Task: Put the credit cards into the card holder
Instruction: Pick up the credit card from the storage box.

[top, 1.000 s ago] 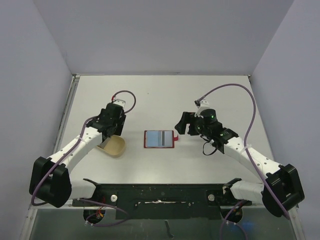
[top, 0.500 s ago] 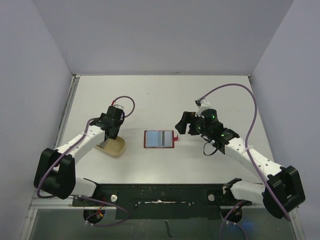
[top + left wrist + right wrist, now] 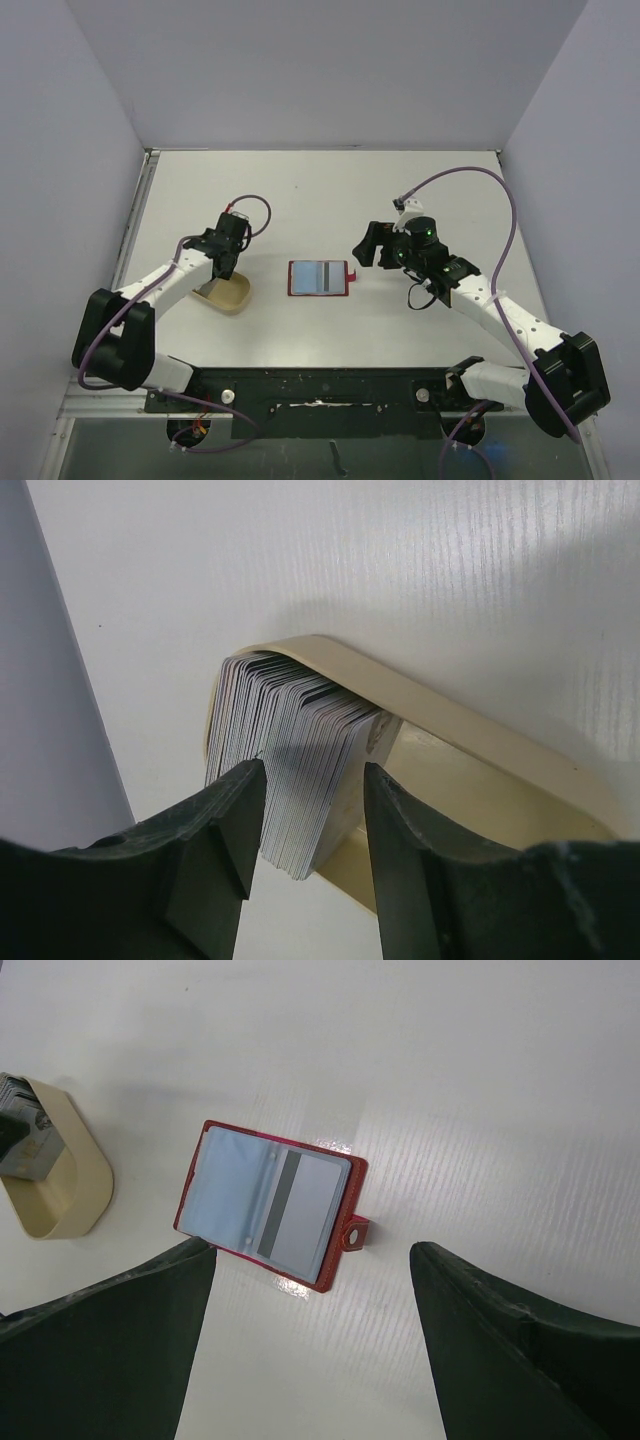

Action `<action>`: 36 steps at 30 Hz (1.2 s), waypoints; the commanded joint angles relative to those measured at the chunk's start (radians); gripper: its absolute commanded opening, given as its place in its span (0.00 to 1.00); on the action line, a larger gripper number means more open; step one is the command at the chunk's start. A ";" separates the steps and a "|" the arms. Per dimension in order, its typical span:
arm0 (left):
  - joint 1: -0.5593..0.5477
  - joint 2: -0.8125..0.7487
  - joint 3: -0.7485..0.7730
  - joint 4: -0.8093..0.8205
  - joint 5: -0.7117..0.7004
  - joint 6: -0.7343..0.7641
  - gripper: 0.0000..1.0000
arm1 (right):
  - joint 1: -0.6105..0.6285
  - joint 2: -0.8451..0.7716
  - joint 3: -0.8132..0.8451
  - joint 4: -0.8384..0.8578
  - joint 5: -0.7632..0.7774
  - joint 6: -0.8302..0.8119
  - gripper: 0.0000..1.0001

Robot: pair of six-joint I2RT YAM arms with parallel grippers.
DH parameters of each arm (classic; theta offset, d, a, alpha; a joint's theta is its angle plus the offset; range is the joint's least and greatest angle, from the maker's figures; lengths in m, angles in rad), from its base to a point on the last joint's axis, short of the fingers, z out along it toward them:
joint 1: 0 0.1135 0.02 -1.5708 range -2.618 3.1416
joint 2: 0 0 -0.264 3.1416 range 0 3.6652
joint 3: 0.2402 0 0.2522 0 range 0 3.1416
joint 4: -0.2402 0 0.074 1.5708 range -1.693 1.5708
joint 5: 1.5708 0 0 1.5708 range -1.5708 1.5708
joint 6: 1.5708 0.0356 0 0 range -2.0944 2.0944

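Observation:
The card holder point(image 3: 319, 278) lies open and flat at the table's middle, red-bordered with a snap tab on its right. One pale card with a dark stripe point(image 3: 305, 1210) sits in its right pocket. A stack of credit cards point(image 3: 290, 740) stands on edge in the tan oval dish point(image 3: 470, 730). My left gripper point(image 3: 310, 770) reaches down into the dish point(image 3: 232, 295). Its fingers straddle the stack; the left pad is at the stack's face and a gap shows on the right. My right gripper point(image 3: 312, 1250) hovers wide open just right of the holder point(image 3: 270, 1203), holding nothing.
The dish sits left of the holder, near the left arm. Grey walls enclose the table on three sides. The arm bases and a black rail point(image 3: 320, 390) run along the near edge.
The left gripper has dropped lower into the dish and its jaws have narrowed around the card stack. The right arm and the holder have not moved.

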 commanded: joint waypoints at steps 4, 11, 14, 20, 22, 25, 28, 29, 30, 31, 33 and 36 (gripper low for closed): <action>0.005 0.018 0.013 0.031 -0.031 0.010 0.40 | -0.006 -0.026 0.014 0.042 -0.013 -0.011 0.80; 0.005 0.026 0.029 0.018 -0.041 0.012 0.32 | -0.006 -0.030 0.012 0.044 -0.011 -0.010 0.80; 0.002 0.027 0.040 0.003 -0.049 0.009 0.31 | -0.006 -0.028 0.009 0.048 -0.014 -0.006 0.80; -0.003 0.021 0.052 -0.010 -0.052 0.007 0.26 | -0.006 -0.026 0.008 0.053 -0.015 -0.003 0.80; -0.003 0.022 0.058 -0.017 -0.055 0.006 0.25 | -0.006 -0.027 0.010 0.053 -0.015 -0.002 0.80; -0.006 0.020 0.072 -0.031 -0.061 0.006 0.22 | -0.007 -0.029 0.009 0.053 -0.015 -0.001 0.80; -0.009 0.017 0.083 -0.041 -0.065 0.004 0.21 | -0.007 -0.031 0.005 0.053 -0.016 0.002 0.80; -0.009 0.016 0.085 -0.043 -0.066 0.004 0.21 | -0.007 -0.031 0.004 0.055 -0.016 0.003 0.80; -0.009 0.015 0.085 -0.044 -0.068 0.004 0.21 | -0.007 -0.031 0.003 0.057 -0.016 0.004 0.80; -0.009 0.015 0.085 -0.043 -0.068 0.006 0.20 | -0.006 -0.031 0.001 0.058 -0.016 0.006 0.80; -0.009 0.014 0.085 -0.045 -0.062 0.004 0.17 | -0.006 -0.031 -0.001 0.060 -0.017 0.007 0.80; -0.011 0.012 0.089 -0.051 -0.053 0.003 0.15 | -0.007 -0.035 -0.002 0.058 -0.016 0.006 0.80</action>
